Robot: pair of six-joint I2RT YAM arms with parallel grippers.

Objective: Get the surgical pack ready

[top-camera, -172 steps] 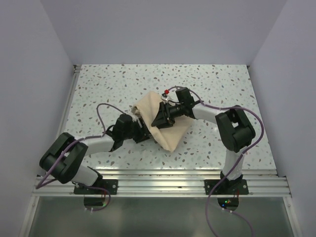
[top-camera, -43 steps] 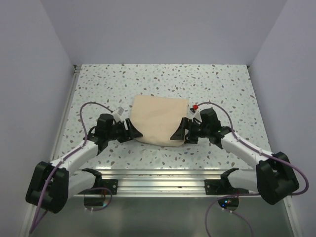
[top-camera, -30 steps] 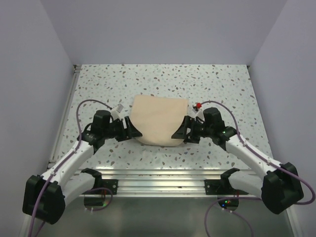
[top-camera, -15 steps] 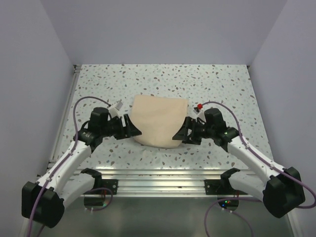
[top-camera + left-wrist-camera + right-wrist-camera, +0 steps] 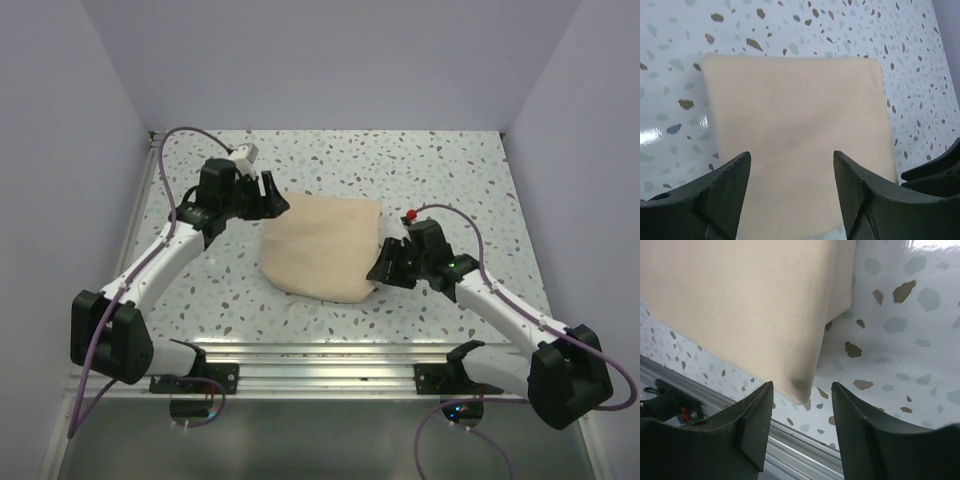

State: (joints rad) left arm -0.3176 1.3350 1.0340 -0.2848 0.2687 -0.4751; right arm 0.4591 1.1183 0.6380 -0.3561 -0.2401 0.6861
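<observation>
The surgical pack (image 5: pixel 320 245) lies as a plain tan cloth bundle in the middle of the speckled table; its contents are hidden inside. My left gripper (image 5: pixel 275 198) is at the bundle's far-left corner. In the left wrist view its jaws stand wide, and the left gripper (image 5: pixel 791 156) holds nothing while the surgical pack (image 5: pixel 795 105) fills the gap between them. My right gripper (image 5: pixel 381 265) is at the near-right corner. In the right wrist view the right gripper (image 5: pixel 802 387) is open, with the rounded corner of the surgical pack (image 5: pixel 740 300) between its fingertips (image 5: pixel 765 395).
An aluminium rail (image 5: pixel 330 365) runs along the near table edge, just beyond the pack's corner as the rail (image 5: pixel 790 450) in the right wrist view. Grey walls close in the table (image 5: pixel 450 170) on three sides. Purple cables loop over both arms.
My left arm swung from the bundle's near-left side to its far-left corner. The right gripper slid to the near-right corner and its jaws narrowed. The bundle now lies flatter and squarer on the table.
</observation>
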